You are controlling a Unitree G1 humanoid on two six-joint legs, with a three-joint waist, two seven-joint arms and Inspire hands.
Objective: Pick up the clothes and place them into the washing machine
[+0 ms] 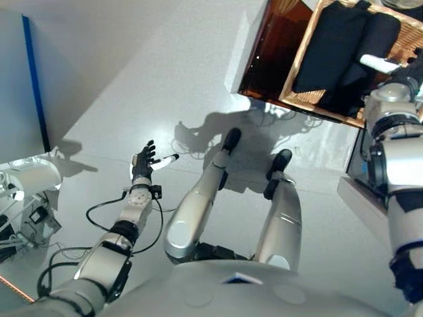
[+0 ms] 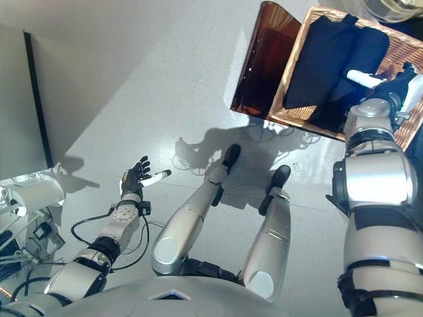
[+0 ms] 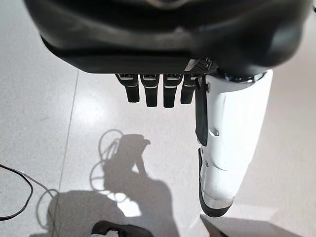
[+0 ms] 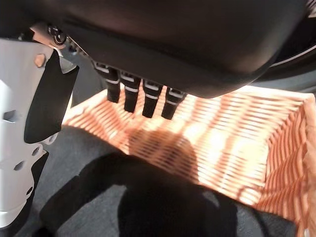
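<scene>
Dark clothes [image 2: 324,59] lie in a wicker basket [image 2: 291,109] at the upper right. My right hand [image 2: 398,80] hovers over them, white-covered thumb pointing at the cloth. In the right wrist view its fingers [image 4: 133,94] hang straight above the basket's woven wall [image 4: 222,143] and the dark cloth [image 4: 123,207], holding nothing. My left hand [image 1: 142,165] is held out low on the left over the pale floor. Its fingers [image 3: 150,91] are straight, its thumb [image 3: 232,143] stretched out, and it is empty.
A glossy brown tabletop shows at the basket's left side. A grey board with a blue edge [image 1: 33,79] stands at the left. White devices and cables [image 1: 26,191] crowd the lower left corner. A dark glass-fronted unit [image 1: 357,165] shows at the right edge.
</scene>
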